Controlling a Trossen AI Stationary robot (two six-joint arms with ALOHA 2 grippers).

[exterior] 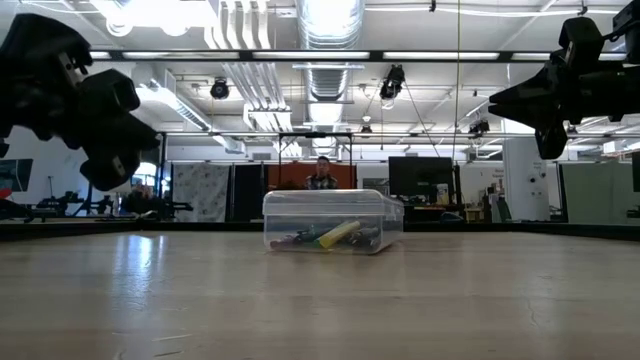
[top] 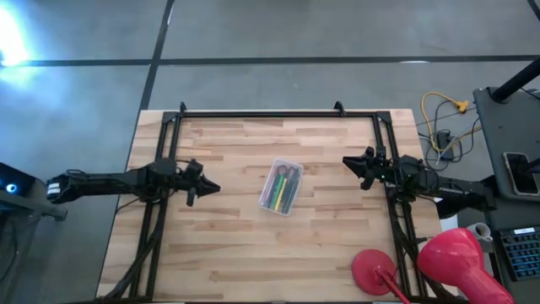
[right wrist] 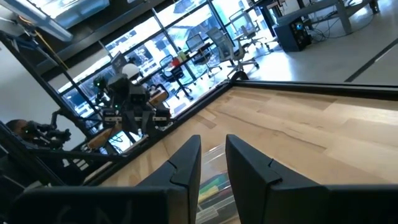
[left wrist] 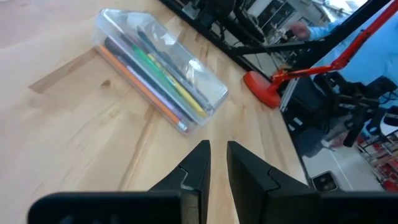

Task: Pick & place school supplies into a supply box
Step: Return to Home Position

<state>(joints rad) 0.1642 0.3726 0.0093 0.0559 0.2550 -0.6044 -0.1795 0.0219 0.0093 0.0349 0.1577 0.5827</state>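
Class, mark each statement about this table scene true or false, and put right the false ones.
1. The supply box stands near the middle of the table. True.
2. The left gripper holds the green pen. False: it holds nothing, and the green pen lies inside the box.
3. The left gripper and the right gripper hang above the table on opposite sides of the box, touching neither it nor each other. True.
4. The yellow pen lies on bare wood beside the box. False: it lies inside the box.
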